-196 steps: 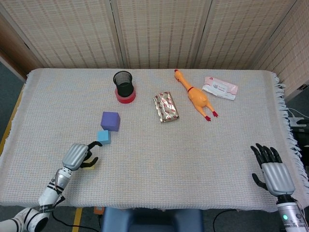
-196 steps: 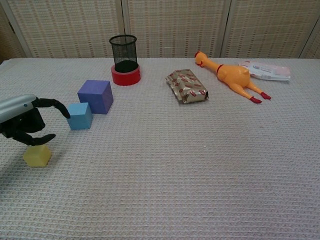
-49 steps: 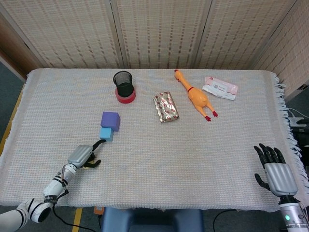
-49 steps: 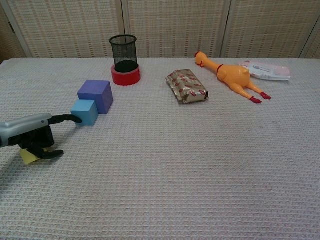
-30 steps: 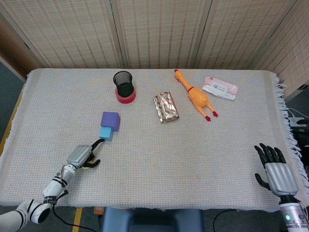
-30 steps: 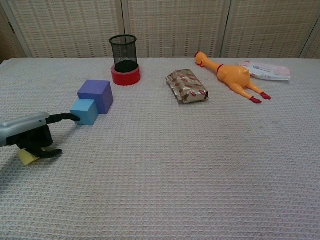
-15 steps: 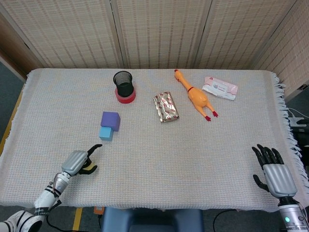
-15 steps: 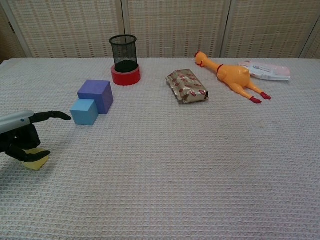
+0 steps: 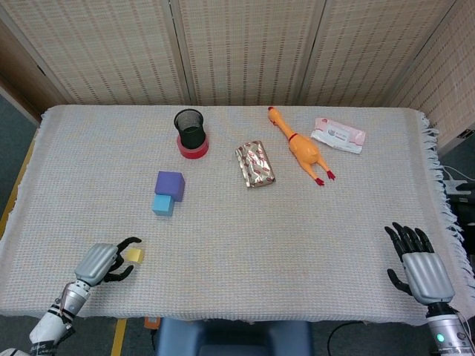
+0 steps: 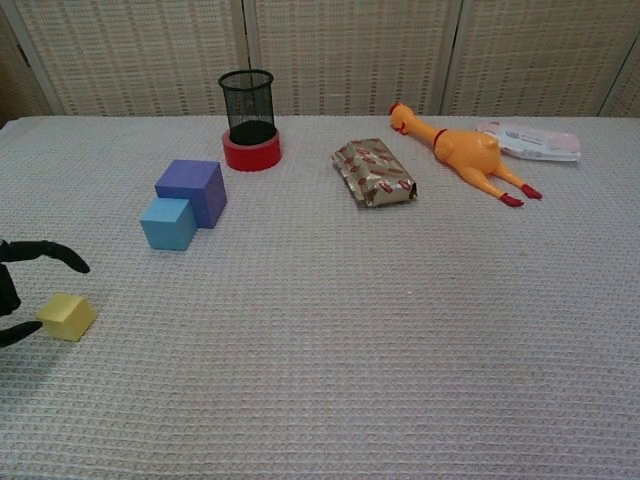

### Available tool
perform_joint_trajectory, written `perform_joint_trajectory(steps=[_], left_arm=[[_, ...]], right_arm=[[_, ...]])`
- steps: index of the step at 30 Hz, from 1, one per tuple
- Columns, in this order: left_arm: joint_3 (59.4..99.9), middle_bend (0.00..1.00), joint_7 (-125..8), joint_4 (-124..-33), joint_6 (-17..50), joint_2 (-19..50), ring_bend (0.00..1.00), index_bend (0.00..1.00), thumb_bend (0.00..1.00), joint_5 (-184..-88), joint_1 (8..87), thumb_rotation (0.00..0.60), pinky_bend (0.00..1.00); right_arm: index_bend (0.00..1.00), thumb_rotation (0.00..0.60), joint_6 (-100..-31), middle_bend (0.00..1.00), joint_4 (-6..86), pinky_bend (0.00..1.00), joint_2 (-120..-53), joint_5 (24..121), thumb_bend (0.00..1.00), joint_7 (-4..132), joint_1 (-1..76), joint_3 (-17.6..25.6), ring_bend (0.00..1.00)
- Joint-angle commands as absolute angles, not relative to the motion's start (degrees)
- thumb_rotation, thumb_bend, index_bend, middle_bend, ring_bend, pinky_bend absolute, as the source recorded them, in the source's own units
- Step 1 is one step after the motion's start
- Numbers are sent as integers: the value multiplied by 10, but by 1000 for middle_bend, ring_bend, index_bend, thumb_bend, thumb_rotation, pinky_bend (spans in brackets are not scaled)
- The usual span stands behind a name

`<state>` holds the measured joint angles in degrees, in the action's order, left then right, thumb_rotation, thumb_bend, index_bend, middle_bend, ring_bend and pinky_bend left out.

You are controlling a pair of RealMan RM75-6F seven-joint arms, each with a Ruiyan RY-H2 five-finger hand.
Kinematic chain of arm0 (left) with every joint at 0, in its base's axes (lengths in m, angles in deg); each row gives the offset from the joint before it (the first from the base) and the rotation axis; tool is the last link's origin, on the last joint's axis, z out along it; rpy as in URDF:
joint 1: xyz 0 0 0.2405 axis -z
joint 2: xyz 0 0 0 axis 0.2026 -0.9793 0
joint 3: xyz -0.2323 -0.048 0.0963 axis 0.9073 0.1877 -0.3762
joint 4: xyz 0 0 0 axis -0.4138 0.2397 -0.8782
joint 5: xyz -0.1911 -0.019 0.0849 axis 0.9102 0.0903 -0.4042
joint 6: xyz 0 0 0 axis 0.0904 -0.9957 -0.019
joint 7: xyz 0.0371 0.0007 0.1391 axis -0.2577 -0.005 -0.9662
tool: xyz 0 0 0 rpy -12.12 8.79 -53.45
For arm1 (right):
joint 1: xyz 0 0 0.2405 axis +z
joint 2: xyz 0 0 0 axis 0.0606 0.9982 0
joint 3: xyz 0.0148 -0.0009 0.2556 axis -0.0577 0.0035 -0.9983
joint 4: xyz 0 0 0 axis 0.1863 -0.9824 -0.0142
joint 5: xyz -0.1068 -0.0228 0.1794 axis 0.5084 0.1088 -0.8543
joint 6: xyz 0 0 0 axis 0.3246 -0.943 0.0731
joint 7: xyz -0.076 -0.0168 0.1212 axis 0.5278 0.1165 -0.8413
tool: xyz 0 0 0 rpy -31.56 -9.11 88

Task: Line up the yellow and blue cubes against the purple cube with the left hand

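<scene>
The purple cube [image 9: 170,183] [image 10: 192,191] sits left of the table's middle, and the blue cube [image 9: 162,205] [image 10: 168,223] lies right against its near side. The small yellow cube [image 9: 134,255] [image 10: 67,316] rests alone on the cloth nearer the front edge. My left hand [image 9: 100,262] [image 10: 20,290] is just left of the yellow cube, fingers curved and apart, holding nothing; only its dark fingertips show in the chest view. My right hand [image 9: 419,268] hovers open at the front right corner.
A black mesh cup on a red tape roll [image 9: 191,133] stands behind the cubes. A foil packet [image 9: 255,164], a rubber chicken [image 9: 299,145] and a wipes pack [image 9: 338,134] lie further right. The cloth-covered table's front edge [image 9: 223,317] is close to both hands.
My left hand has drawn back from the blue cube toward the front left edge, uncovering the yellow cube. The blue cube has moved slightly back and right, against the purple one. The right hand barely shifted.
</scene>
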<state>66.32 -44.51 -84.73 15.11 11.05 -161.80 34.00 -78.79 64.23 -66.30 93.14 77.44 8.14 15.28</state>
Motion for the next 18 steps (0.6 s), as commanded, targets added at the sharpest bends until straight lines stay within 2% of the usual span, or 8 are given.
perform_joint_trajectory(steps=[1, 9, 18], left_arm=[[659, 1000, -445, -835, 158, 116, 1000, 259, 397, -1610, 333, 600, 1000], [670, 1000, -420, -795, 174, 141, 1000, 270, 397, -1604, 336, 600, 1000], [679, 1000, -398, -758, 179, 167, 1000, 336, 397, -1609, 340, 600, 1000]], right_arm=[[0, 600, -787, 0, 642, 0, -664, 931, 101, 777, 82, 153, 0], [0, 600, -788, 0, 644, 0, -665, 929, 101, 781, 81, 153, 0], [0, 600, -782, 0, 643, 0, -663, 919, 101, 780, 83, 150, 0]])
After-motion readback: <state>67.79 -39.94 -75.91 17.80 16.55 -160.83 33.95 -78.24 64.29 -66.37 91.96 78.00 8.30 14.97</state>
